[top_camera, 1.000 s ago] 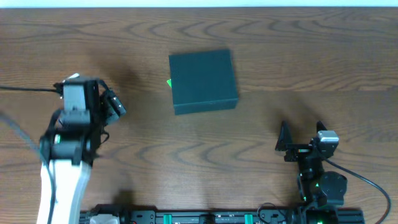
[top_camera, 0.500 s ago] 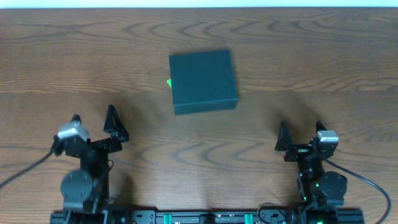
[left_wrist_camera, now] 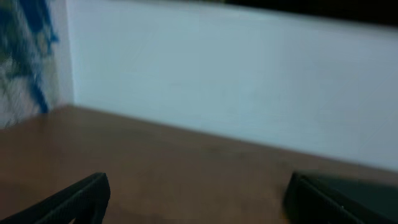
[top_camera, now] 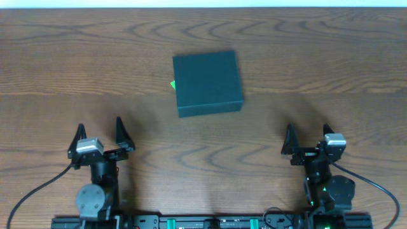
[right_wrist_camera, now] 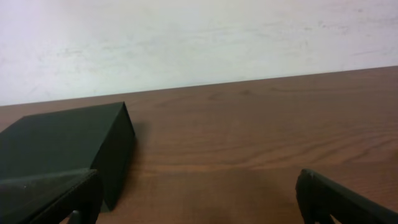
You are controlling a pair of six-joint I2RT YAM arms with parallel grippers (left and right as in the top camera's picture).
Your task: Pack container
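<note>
We find a brown wood-grain counter (top_camera: 331,57) running the full width of the overhead view. Behind its far edge stands a plain white wall (right_wrist_camera: 199,37), seen in both wrist views. At the left margin of the left wrist view a blue-marked patch (left_wrist_camera: 25,56) shows, too blurred to identify.

The container (top_camera: 208,83), a matte dark teal-black square cardboard box, sits on the counter near centre, toward the far side. It is slightly rotated, and its lid lies flat and shut. A small green sliver (top_camera: 172,84) protrudes at its left edge.

The left tool (top_camera: 100,130) sits at the near left of the counter, its black fingers (top_camera: 119,127) spread wide with nothing between them. The right tool (top_camera: 308,132) sits at the near right, likewise spread wide and empty. Both point toward the far edge.

The container lies between the two tools and beyond them, well apart from each. In the right wrist view it appears ahead and to the left, behind the finger on that view's left side.
</note>
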